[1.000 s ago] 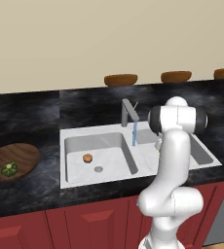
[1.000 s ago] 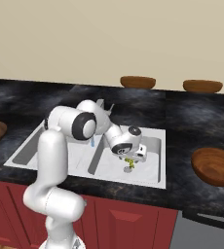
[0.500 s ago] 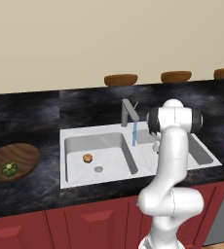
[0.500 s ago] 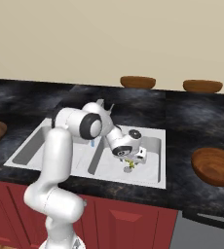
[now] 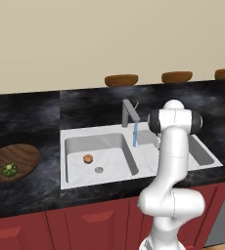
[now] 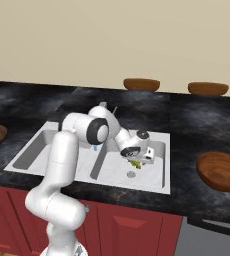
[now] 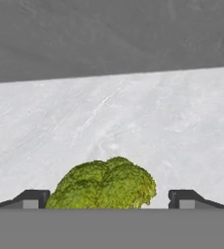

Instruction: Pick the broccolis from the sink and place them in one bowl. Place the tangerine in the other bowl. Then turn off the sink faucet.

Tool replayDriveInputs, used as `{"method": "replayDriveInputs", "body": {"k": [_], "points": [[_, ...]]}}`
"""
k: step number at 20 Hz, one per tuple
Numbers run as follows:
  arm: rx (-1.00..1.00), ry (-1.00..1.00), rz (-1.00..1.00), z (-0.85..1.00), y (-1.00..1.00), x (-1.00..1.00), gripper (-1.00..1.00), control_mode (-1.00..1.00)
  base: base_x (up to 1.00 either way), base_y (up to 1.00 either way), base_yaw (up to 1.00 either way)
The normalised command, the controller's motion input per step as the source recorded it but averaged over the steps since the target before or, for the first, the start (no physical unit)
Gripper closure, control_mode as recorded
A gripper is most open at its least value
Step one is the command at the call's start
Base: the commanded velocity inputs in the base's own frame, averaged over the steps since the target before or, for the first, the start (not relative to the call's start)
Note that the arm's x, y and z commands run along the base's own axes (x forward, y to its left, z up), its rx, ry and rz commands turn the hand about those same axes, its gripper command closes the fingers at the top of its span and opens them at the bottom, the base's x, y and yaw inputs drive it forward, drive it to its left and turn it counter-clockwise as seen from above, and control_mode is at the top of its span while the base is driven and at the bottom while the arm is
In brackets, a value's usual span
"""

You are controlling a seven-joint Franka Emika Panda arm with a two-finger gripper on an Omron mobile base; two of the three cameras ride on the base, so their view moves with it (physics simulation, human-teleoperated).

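A broccoli (image 7: 104, 185) lies on the white floor of the sink's right basin, between my gripper's (image 7: 109, 200) two fingertips (image 7: 33, 198), with a gap on the right side only. The gripper is open. From the right base view the hand (image 6: 137, 150) reaches down into that basin over the broccoli (image 6: 135, 164). The tangerine (image 5: 88, 158) rests in the sink's (image 5: 95, 134) left basin near the drain. A second broccoli (image 5: 9, 169) sits in the wide wooden bowl (image 5: 26, 155) on the left counter. The other wide bowl (image 6: 222, 172) stands on the right counter. The faucet (image 5: 129, 112) runs a blue stream (image 5: 134, 135).
Small brown bowls (image 5: 121, 79) (image 5: 177, 76) sit along the back of the black counter. My white arm (image 5: 172, 156) rises in front of the right basin. The divider between basins and the faucet's spout stand close to the arm.
The hand has shifted a little to the right in the right basin, down around the broccoli. The tangerine and the bowls have not moved.
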Motion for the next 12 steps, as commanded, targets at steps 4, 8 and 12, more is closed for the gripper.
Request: {"method": "replayDriveInputs", "body": {"k": [4,8,12], "points": [[0.00,0.03,0.00,-0.29,0.00,0.00,1.00,-1.00,0.00,0.00,0.00],[0.00,0.00,0.00,-0.03,0.00,0.01,1.00,-1.00,0.00,0.00,0.00],[0.00,0.00,0.00,0.25,0.00,-0.07,1.00,-1.00,0.00,0.00,0.00]]}}
